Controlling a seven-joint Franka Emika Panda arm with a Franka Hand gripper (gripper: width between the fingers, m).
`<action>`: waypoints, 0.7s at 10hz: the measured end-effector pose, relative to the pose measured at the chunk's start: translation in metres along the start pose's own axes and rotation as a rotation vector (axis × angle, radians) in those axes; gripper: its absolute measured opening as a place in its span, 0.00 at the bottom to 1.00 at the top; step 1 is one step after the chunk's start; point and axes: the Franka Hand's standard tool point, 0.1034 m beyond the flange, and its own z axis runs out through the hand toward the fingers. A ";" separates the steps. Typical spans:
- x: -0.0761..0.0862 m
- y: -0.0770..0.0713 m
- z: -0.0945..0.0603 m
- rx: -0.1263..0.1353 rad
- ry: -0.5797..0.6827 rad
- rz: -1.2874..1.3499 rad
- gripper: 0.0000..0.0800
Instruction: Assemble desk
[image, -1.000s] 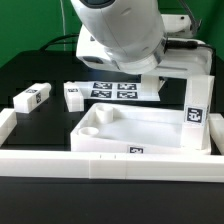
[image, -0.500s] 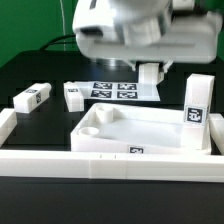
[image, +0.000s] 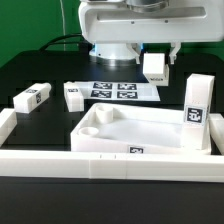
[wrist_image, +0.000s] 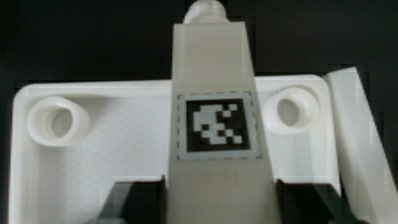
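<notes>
Exterior view: claw (image: 156, 56) is closed on the held leg (image: 155, 68), a white square-section piece tilted well off upright. It is lifted clear of the black tabletop (image: 40, 70), beyond the panel and near the end of the marker board (image: 112, 90) on the exterior view's right. Desk panel (image: 150, 125) lies rim-up just behind the barrier wall (image: 60, 160). An upright leg (image: 195, 105) stands at the panel's corner on the exterior view's right. A round corner socket (image: 90, 130) on the exterior view's left is empty. Loose leg (image: 32, 97) and second loose leg (image: 73, 95) lie flat on the tabletop, apart from the panel. Wrist view: held leg (wrist_image: 217, 70) runs straight out from between the two dark fingers (wrist_image: 134, 203), tag toward the camera, rounded peg at its far end. The panel below shows two open sockets, one on either side of the leg. Judgement: the step in hand is carrying this leg to an open socket. To do it well, bring the leg plumb and centre the peg over one socket, not between the two. Lower slowly until the peg enters, stay wide of the upright leg, and let go only once it is seated. Whether seating needs a twist, I cannot tell.
</notes>
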 end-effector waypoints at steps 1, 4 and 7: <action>0.004 -0.003 -0.002 0.006 0.087 -0.005 0.36; 0.016 -0.005 -0.026 0.011 0.282 -0.031 0.36; 0.021 -0.014 -0.044 0.039 0.481 -0.021 0.36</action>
